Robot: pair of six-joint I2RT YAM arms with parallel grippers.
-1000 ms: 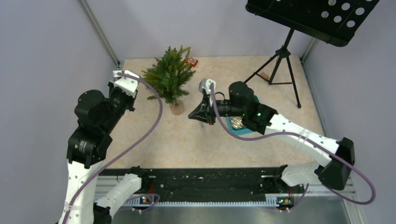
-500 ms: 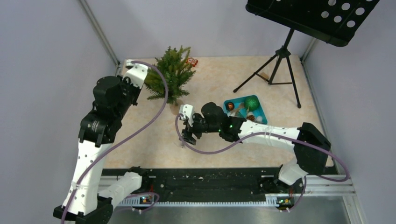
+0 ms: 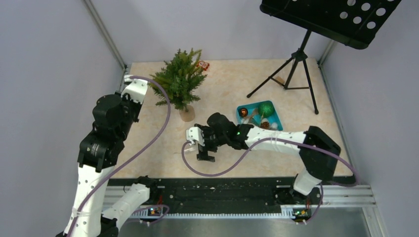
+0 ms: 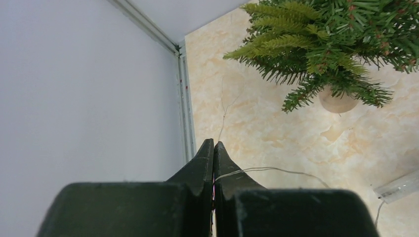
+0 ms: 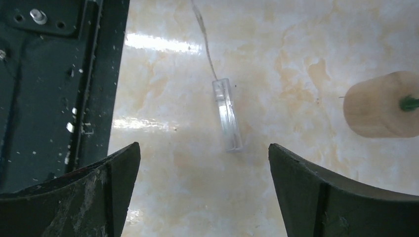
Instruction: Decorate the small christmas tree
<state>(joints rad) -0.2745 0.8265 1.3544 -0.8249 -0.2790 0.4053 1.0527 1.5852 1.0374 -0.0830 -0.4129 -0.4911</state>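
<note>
1. Since half a sec ago the left arm has drawn back a bit from the tree's left side. The right arm has brought the right claw closer to the near edge; a sec ago it was up by the teal tray.
2. Top view: we see the small christmas tree upright at the far left of the bench, on its wood base. The tray sits right of centre, and a music stand is at the far right. The right claw points down at the bench, nearer us than the tree base and apart from it. We can't tell either claw's state from this view.
3. Left wrist: the left claw is closed, fingers pressed tip to tip, with a thin wire coming out from between them, so it's pinching that wire. The wire runs right across the bench toward a clear tube at the frame edge. Tree branches fill the top right, w/ the base below them, well apart from the claw.
4. Right wrist: the right claw is spread wide, holding nothing. The clear tube lies flat on the bench just beyond the fingertips, untouched, w/ wire leaving its far end. The tree's base is at the right edge, near the tube but not touching. A black rail runs down the left.
</note>
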